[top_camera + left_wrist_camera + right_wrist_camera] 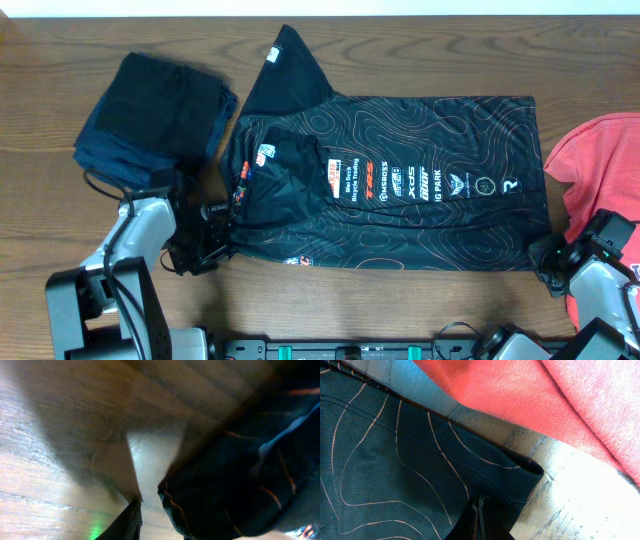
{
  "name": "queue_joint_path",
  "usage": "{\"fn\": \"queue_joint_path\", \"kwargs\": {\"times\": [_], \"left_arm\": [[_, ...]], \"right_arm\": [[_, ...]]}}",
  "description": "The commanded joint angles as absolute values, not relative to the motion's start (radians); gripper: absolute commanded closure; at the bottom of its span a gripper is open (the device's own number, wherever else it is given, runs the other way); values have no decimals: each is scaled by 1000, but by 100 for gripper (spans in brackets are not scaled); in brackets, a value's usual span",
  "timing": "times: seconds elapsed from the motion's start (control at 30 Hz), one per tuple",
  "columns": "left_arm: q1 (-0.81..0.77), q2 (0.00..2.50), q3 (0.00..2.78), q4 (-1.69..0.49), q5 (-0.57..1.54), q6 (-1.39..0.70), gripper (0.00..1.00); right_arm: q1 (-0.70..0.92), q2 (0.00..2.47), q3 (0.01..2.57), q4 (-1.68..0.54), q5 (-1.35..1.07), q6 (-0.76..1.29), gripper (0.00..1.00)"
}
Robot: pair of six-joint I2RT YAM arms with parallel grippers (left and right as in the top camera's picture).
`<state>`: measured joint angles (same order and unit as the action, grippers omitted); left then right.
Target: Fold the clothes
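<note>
Left tool point(205, 238) at the black jersey's point(400, 210) lower-left corner; view blurred, so I cannot tell its grip. The jersey lies spread mid-counter point(400, 310). Right tool point(552, 262) clenched, apparently pinching the lower-right hem. Step: securing the corners. Next: confirm the left grip, then lift both evenly.

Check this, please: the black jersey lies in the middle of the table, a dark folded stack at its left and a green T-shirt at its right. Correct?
Only the colour is wrong. The T-shirt is coral red, not green, as the overhead view shows. The black jersey does lie in the middle of the table, with the dark folded stack at its left.
</note>
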<state>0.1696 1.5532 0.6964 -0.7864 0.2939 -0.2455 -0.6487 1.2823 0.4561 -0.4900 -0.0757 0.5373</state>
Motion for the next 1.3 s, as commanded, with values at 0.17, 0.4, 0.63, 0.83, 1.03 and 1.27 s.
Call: {"fn": "queue_joint_path", "kwargs": {"times": [0.17,0.4,0.63,0.83,1.03,1.27], "left_arm": [[173,1585,655,-716,398,-290,71],[173,1585,655,-689,387,-290,73],[174,1585,655,-736,245,-291,94],[174,1581,720,-802,156,-295,94],[174,1546,874,-935,-92,-311,94],[174,1530,905,-937,-145,-313,94]], "right_arm": [[-635,1348,370,-516,-34,545,98],[-635,1348,370,-516,-34,545,98],[-635,1348,370,-516,-34,545,98],[-635,1348,370,-516,-34,545,98],[-635,1348,370,-516,-34,545,98],[-635,1348,370,-516,-34,545,98]]}}
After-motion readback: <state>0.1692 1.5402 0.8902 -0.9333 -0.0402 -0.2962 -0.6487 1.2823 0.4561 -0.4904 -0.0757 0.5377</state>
